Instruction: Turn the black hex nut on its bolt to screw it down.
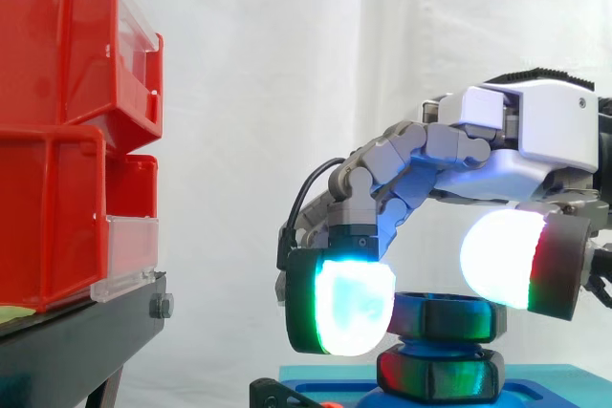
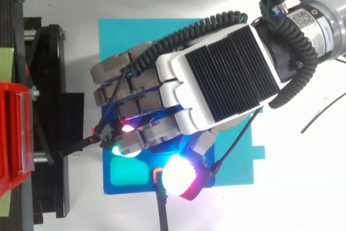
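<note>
**Hand and nut at the grasp.** The hand (image 1: pixel 535 131) reaches in from the right of the side view, its fingers curled downward. The black hex nut (image 1: pixel 449 317) sits directly beneath the palm, above a second hex-shaped piece (image 1: pixel 440 375) on the blue fixture plate (image 2: pixel 124 36).

One glowing finger pad (image 1: pixel 349 308) meets the nut's left flank. The thumb pad (image 1: pixel 507 260) stands at its upper right edge. The hand thus appears clamped on the nut from opposite sides, though contact on the thumb side is less certain.

The screw axis is judged to be upright, since the nut lies level. Turning it down therefore calls for rotation about the vertical, with the pads opposed across the flats.

The side view gives the height of each pad against the nut. The top view, where the back of the hand (image 2: pixel 216 74) covers the nut, instead gives the plan:
- The plate rests on a teal mat.
- An opening at the plate's near corner shows the teal mat beneath.
- The red bins (image 2: pixel 11 133) and the black stand (image 2: pixel 54 79) lie well apart from the hand.
</note>
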Robot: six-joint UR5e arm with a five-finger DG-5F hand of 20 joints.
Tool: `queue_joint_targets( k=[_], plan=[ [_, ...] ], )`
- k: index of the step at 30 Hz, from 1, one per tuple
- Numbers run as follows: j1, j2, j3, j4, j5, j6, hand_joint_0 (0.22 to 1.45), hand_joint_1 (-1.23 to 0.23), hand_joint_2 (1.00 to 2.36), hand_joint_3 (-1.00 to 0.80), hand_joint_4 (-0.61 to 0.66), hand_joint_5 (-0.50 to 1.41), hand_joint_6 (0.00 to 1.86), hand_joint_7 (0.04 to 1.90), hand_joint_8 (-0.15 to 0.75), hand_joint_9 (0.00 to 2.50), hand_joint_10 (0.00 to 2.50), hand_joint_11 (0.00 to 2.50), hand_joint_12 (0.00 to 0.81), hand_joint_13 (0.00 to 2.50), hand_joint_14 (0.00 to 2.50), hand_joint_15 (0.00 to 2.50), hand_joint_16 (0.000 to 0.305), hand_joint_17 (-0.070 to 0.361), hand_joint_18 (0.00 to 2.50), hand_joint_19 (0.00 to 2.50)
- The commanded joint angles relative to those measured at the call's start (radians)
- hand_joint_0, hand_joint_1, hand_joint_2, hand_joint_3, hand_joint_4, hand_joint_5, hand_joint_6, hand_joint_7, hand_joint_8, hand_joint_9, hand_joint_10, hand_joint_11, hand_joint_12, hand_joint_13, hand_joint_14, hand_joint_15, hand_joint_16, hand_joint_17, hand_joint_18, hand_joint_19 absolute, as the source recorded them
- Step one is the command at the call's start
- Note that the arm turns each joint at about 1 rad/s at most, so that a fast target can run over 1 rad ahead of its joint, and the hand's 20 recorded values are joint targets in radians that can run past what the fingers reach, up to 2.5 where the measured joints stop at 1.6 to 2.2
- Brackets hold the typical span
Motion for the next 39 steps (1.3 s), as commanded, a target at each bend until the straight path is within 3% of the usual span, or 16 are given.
queue_joint_targets(
  k=[1,10,17,22,26,34,39],
  plan=[
    [-0.011,0.0,-0.001,-0.002,0.0,0.017,0.48,-0.34,1.0,-0.5,0.08,-0.14,0.86,0.9,0.187,0.9,0.02,0.42,0.247,0.73,0.01,0.38,0.03,0.067,0.46,0.33],
    [-0.043,0.0,-0.001,0.003,-0.029,0.033,0.45,-0.31,1.0,-0.5,0.07,-0.13,0.77,0.9,0.191,0.89,0.02,0.4,0.26,0.73,0.02,0.37,0.032,0.073,0.47,0.32],
    [-0.059,0.0,-0.001,0.01,-0.044,0.034,0.45,-0.3,1.0,-0.5,0.1,-0.1,0.55,1.17,0.192,0.88,0.01,0.4,0.262,0.73,0.01,0.36,0.033,0.074,0.46,0.32],
    [-0.075,0.0,-0.001,0.01,-0.066,0.034,0.45,-0.3,1.0,-0.5,0.11,-0.09,0.5,1.22,0.187,0.87,0.01,0.39,0.262,0.72,0.01,0.37,0.033,0.074,0.46,0.33],
    [-0.077,0.0,0.001,0.012,-0.067,0.039,0.45,-0.3,1.0,-0.5,0.12,-0.1,0.5,1.14,0.19,0.87,0.01,0.4,0.262,0.72,0.01,0.37,0.033,0.074,0.45,0.32],
    [-0.059,0.0,0.01,0.076,-0.061,0.111,0.45,-0.3,1.0,-0.5,0.1,-0.11,0.5,0.97,0.195,0.83,0.01,0.33,0.264,0.69,0.01,0.35,0.033,0.075,0.43,0.32],
    [-0.042,0.0,0.01,0.092,-0.054,0.115,0.45,-0.3,1.0,-0.5,0.08,-0.12,0.5,0.89,0.186,0.79,0.01,0.27,0.262,0.68,0.01,0.33,0.033,0.074,0.42,0.32]
  ],
)
